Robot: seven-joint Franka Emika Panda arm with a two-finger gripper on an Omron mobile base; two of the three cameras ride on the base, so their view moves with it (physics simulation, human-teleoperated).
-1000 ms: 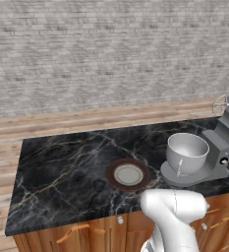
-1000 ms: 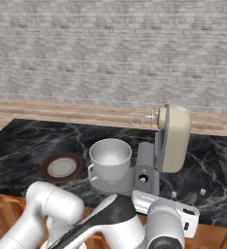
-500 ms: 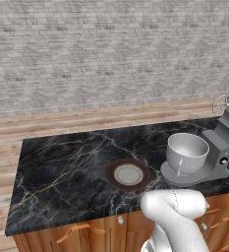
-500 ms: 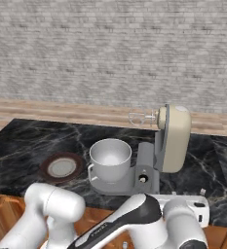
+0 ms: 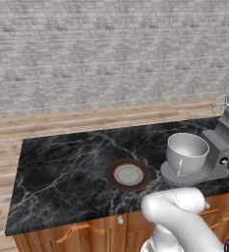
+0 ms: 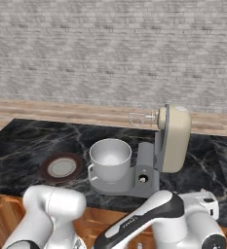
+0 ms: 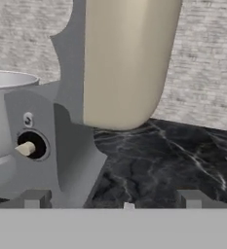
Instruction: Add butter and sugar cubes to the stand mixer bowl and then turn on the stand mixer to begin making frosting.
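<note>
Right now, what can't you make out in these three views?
- Inside of the stand mixer bowl: its floor is hidden by the near wall in both base views; the hand view's left edge cuts the bowl.
- Butter and sugar cubes: nothing I can identify as either.
- Stand mixer: cut by the right edge in the left base view.
- Small pale thing between the pincer tips in the hand view: too small to name.

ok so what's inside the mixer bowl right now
The stand mixer bowl looks empty in both base views: pale inner wall, no butter or sugar visible. Its near rim hides the very bottom. The whisk sits tilted up, outside it.
</note>
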